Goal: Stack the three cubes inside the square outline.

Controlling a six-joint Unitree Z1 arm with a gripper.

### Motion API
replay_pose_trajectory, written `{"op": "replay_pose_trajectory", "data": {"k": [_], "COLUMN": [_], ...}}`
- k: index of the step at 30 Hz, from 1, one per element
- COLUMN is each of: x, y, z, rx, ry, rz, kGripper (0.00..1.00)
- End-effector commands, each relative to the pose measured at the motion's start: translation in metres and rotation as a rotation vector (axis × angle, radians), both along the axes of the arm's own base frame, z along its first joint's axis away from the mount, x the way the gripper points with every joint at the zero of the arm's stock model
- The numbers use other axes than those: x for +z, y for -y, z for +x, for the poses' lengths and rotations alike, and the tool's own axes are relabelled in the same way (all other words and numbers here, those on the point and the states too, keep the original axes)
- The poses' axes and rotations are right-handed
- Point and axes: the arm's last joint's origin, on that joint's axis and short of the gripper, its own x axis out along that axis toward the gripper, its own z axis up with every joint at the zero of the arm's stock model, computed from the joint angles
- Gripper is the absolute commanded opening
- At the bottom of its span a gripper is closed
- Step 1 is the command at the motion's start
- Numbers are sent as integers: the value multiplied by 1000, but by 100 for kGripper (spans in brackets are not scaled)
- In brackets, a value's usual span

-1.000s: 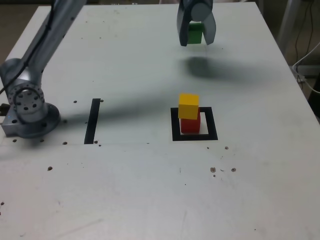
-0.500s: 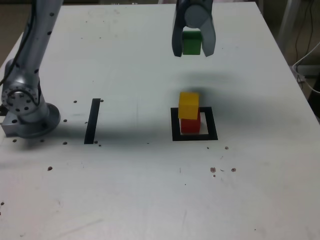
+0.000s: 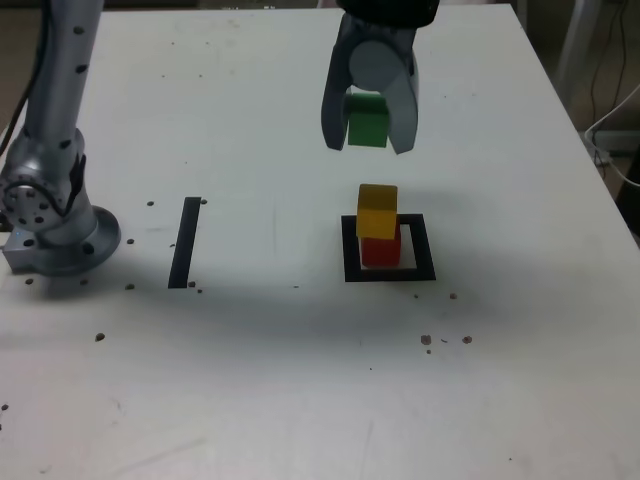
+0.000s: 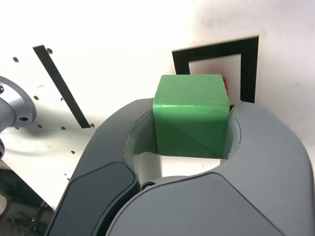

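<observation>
Pinching a solid green cube (image 3: 367, 120) in the grey, curved two-fingered claw (image 3: 368, 146), held aloft near the two-cube stack.
Closed on opposite sides of the green cube, with a finger against each; showing, lower than the claw and slightly to its right in the exterior view, a solid yellow cube (image 3: 377, 211) atop a solid red cube (image 3: 381, 252), apart from the green one; standing inside the flat black square outline with a white centre (image 3: 425, 247), near its left side in the exterior view; showing just a sliver of red beside the green cube in the wrist view; lying well apart from the claw, to the exterior view's left, as a straight black strip (image 3: 185, 243) on the white tabletop (image 3: 250, 390).
</observation>
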Motion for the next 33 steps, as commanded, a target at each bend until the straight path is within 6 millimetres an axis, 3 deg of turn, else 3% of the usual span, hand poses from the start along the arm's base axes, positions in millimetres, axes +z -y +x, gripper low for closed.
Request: {"op": "replay_pose_trajectory", "data": {"k": [1, 15, 33], "x": [3, -4, -22], "y": [8, 44, 50], "z": [-6, -8, 6], "rx": [-6, -41, -44], "ry": [-14, -15, -5], "rz": [-1, -14, -27], "kGripper": [25, 25, 25]}}
